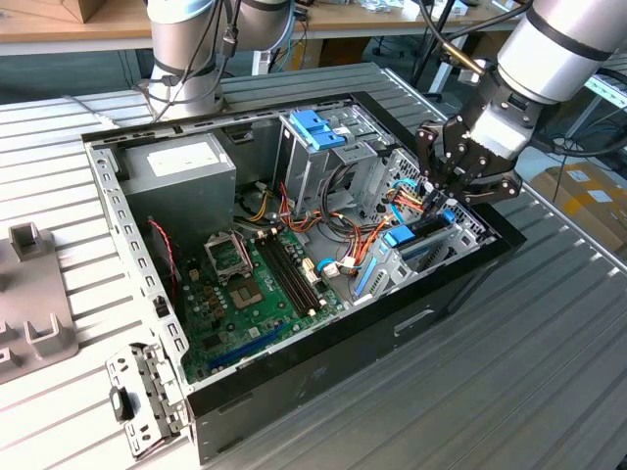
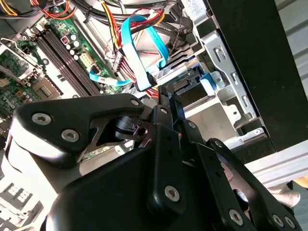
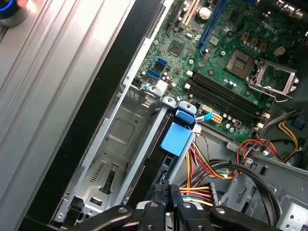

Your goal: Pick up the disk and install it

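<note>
On the exterior view's left, a grey moulded fixture (image 1: pixel 34 323) lies on the ribbed metal surface (image 1: pixel 549 372) just beside the open computer case (image 1: pixel 294 372). Inside the case the green motherboard (image 1: pixel 260 284) lies flat, with the grey power supply (image 1: pixel 181 171) behind it and a metal drive cage (image 1: pixel 318 162) with a blue bracket (image 1: pixel 318 127) on top. Toward the exterior view's right, the disk (image 1: pixel 416 240) stands on edge in the bay at the case's front corner, blue frame showing (image 3: pixel 179 138). The end effector (image 1: pixel 443 201) is down at the disk's upper end, fingers (image 2: pixel 168 108) drawn close together; I can't tell whether they clamp it.
</note>
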You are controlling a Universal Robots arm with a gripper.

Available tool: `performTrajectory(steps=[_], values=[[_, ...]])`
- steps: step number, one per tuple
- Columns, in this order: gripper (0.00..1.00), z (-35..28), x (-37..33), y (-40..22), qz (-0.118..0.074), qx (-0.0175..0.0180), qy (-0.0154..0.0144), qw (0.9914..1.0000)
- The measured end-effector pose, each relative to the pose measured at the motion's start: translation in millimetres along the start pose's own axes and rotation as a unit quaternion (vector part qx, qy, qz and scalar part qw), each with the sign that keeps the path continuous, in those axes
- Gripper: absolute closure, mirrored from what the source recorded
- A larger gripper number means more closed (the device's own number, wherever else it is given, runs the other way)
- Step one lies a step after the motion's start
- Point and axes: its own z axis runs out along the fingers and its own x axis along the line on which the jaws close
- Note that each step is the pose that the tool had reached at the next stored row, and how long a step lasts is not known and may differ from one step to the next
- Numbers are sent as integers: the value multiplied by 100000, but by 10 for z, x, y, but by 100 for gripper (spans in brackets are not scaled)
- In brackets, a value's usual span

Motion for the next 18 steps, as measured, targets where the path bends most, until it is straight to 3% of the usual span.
performTrajectory(steps=[4,7,18], values=[[84,1,0,0,2148,202,-5,99977],[84,4,1,0,5443,509,-17,99850],[84,14,1,0,10418,976,-36,99451]])
